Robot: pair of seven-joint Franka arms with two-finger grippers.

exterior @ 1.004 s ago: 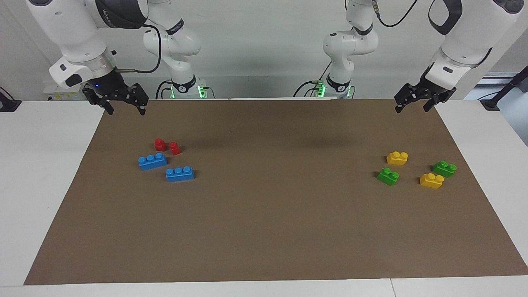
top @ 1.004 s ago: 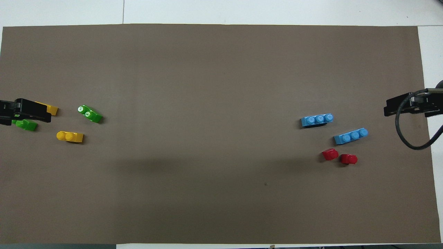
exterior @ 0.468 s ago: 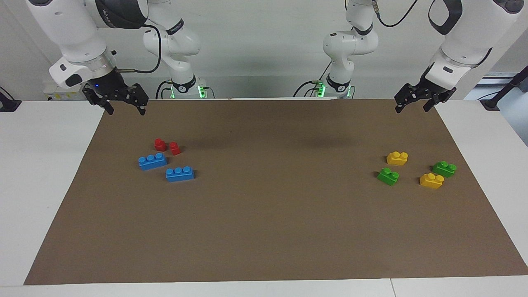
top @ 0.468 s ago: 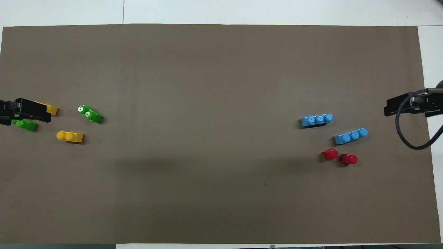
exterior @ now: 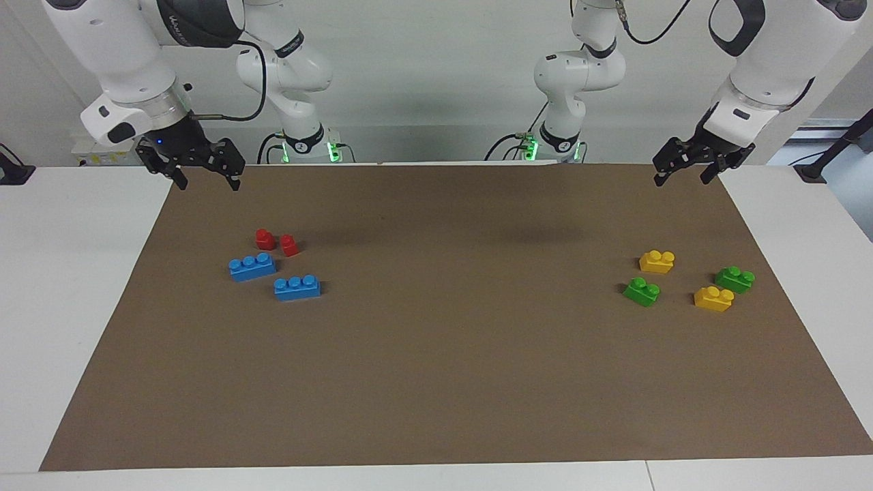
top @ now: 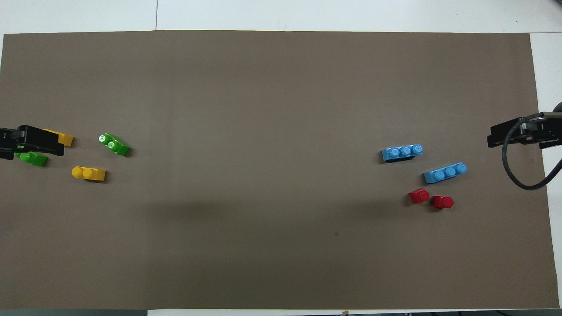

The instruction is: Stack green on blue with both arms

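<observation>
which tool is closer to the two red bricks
Right. The right tool hangs open over the mat's edge at the red bricks' end; the left tool hangs open at the other end.

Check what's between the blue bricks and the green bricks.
Nothing: bare brown mat between the blue bricks and the green bricks, clear in both the facing and overhead views.

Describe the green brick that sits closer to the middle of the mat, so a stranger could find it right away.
On the brown mat, look toward the left arm's end, where four small two-stud bricks cluster. The green brick is the one of the four closest to the mat's middle, beside a yellow brick that lies nearer to the robots. The other green brick sits closer to the mat's edge.
</observation>
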